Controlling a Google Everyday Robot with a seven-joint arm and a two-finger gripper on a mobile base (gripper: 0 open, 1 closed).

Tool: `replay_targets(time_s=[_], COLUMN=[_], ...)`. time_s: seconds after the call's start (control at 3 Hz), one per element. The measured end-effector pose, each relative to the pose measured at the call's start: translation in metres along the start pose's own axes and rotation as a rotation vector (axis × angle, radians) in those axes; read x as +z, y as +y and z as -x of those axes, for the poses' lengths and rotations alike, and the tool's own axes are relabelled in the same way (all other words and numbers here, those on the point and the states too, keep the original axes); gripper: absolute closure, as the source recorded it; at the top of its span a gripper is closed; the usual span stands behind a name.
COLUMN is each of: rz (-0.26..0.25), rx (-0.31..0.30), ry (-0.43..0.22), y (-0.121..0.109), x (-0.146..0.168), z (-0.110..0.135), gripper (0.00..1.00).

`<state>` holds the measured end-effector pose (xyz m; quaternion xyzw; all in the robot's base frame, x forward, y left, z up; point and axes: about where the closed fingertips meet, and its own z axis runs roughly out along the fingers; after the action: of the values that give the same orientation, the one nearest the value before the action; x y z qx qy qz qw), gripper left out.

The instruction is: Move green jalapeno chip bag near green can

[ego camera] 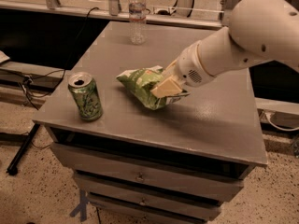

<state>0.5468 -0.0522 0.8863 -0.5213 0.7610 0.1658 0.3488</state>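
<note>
The green jalapeno chip bag (142, 85) is crinkled and shiny and is held just above the middle of the grey table top (210, 120). My gripper (164, 84) comes in from the right on a white arm and is shut on the bag's right side. The green can (85, 96) stands upright near the table's front left corner, a short way left of the bag and apart from it.
A clear plastic water bottle (137, 16) stands at the back of the table. The table has drawers (140, 176) below its front edge. Cables and a dark stand leg (21, 148) lie on the floor at the left.
</note>
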Motion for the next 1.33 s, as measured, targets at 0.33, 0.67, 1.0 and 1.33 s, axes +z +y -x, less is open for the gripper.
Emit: replay_targets(time_s=[0.33,0.67,1.0,1.33], rz=[0.027,0.041,0.054,0.063], rx=[-0.018,-0.022,-0.013,-0.005], ry=[-0.054,-0.074,-0.082,-0.085], y=[0.014,0.023,0.028,0.031], x=[0.015,0.027,0.035,0.039], z=[0.025,0.038,0.043,0.044], gripper=[1.0,0.87,0.63,0.41])
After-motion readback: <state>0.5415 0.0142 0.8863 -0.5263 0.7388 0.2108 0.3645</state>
